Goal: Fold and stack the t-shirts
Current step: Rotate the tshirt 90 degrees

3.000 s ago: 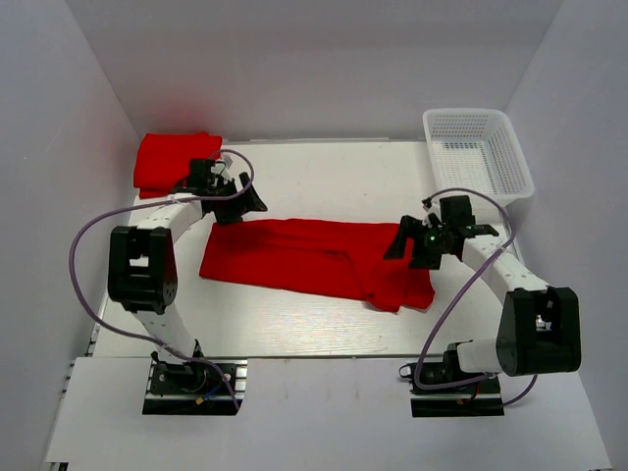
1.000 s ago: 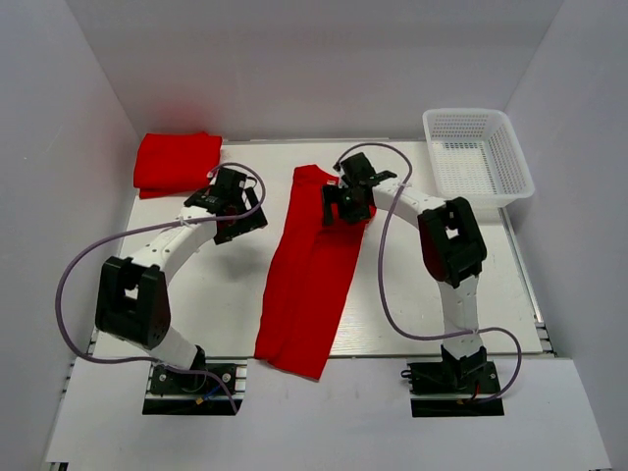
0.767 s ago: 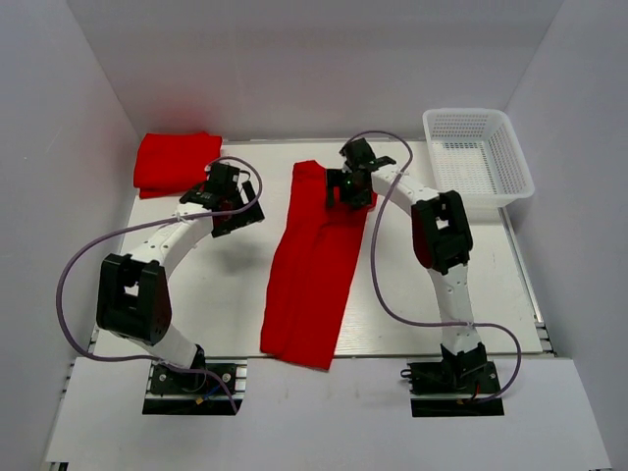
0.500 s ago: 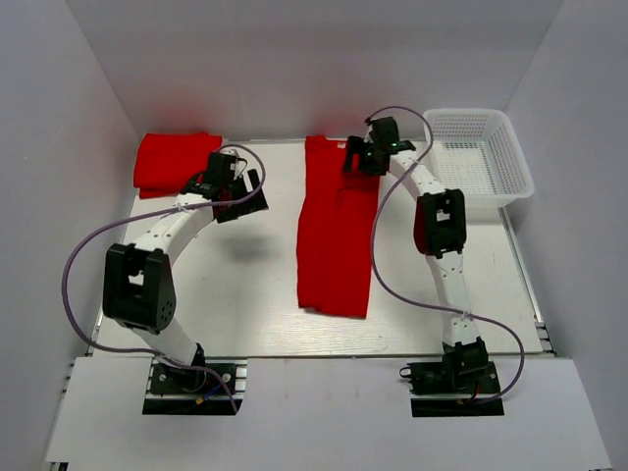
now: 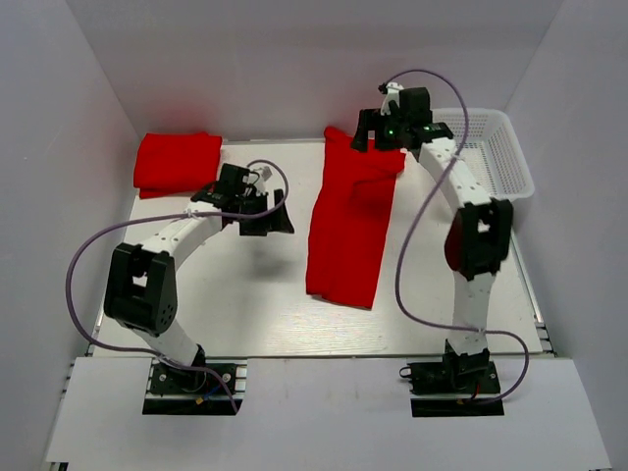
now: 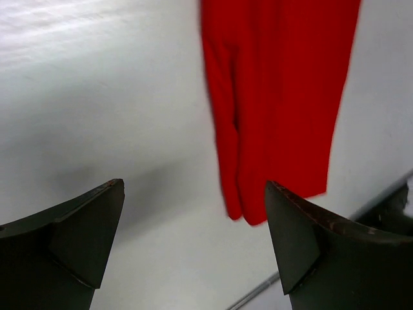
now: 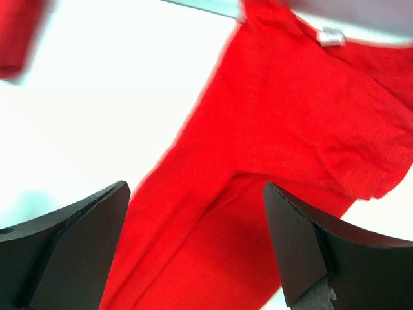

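Two grippers, both with jaws spread wide, nothing clamped in either.

Nearest thing on the table (image 5: 226,314) is the long shirt (image 5: 348,231). It's a red strip folded lengthwise, lying flat and running from mid-table to the back edge, leaning a little right as it goes back.

The left gripper (image 5: 270,216) sits mid-table just left of that strip, clear of it. On my left wrist view the left gripper (image 6: 193,187) has white table and the near end of the long shirt between its tips, and the rest of the shirt (image 6: 277,97) lies beyond, up and to the right. The strip's edges are smeared there, so I can't read the folds.

The right gripper (image 5: 391,137) is at the far end of the strip, above its collar end. On the right wrist view the right gripper (image 7: 197,187) frames red cloth, with the long shirt (image 7: 290,129) filling most of the picture and its white label (image 7: 332,37) near the top. The tips hover well above the cloth, not touching it. A red patch at that view's top left corner is cut off and I can't identify it.

At the far left corner a folded shirt (image 5: 177,162) lies well apart from the strip. At the far right a white mesh basket (image 5: 505,157) is partly hidden by the right arm.
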Controlling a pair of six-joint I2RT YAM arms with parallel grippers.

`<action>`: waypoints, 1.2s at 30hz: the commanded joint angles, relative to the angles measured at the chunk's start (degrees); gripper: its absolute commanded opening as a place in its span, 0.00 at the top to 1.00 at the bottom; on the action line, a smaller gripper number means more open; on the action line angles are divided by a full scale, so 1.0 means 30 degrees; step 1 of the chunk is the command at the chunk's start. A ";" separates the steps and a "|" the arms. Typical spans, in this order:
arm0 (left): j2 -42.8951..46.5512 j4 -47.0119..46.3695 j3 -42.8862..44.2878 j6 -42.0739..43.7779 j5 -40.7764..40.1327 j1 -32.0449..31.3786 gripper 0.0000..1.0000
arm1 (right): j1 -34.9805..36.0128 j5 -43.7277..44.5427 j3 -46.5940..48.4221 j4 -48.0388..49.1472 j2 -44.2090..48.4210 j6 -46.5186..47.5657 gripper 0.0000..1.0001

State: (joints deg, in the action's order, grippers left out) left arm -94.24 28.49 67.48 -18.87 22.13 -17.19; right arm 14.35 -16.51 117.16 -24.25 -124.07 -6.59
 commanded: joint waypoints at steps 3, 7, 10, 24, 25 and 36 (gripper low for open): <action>0.2057 0.0081 -0.0172 0.1192 0.2559 -0.2585 0.01 | 0.0284 -0.0910 -0.6248 -0.1469 0.6369 -0.0496 0.10; 0.1561 0.2856 0.0502 0.1545 0.0829 -0.4637 0.01 | 0.0286 -0.1234 -1.4612 -0.0559 1.0969 -0.1872 0.10; 0.2346 0.3101 -0.0607 0.0818 -0.0166 -0.5635 0.01 | 0.0256 -0.1438 -1.8394 -0.1113 1.4773 -0.2314 0.10; 0.7562 0.2952 -0.6758 -0.5191 -0.6496 -0.6284 0.01 | 0.2802 -0.7823 -2.2706 0.0522 1.8068 -0.2988 0.10; 0.7883 0.2954 -0.6936 -0.5367 -0.6672 -0.6282 0.01 | 0.2979 -0.7826 -2.2765 0.0931 1.7544 -0.3163 0.10; 0.9557 0.5352 -0.6967 -0.6714 -1.1177 -0.6076 0.01 | 0.6964 -0.6130 -2.2824 0.4537 1.3000 -0.6530 0.10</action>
State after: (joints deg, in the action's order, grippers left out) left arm -67.42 40.91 45.47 -36.56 -4.01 -35.70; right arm 34.20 -36.95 48.93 -15.22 -83.50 -22.15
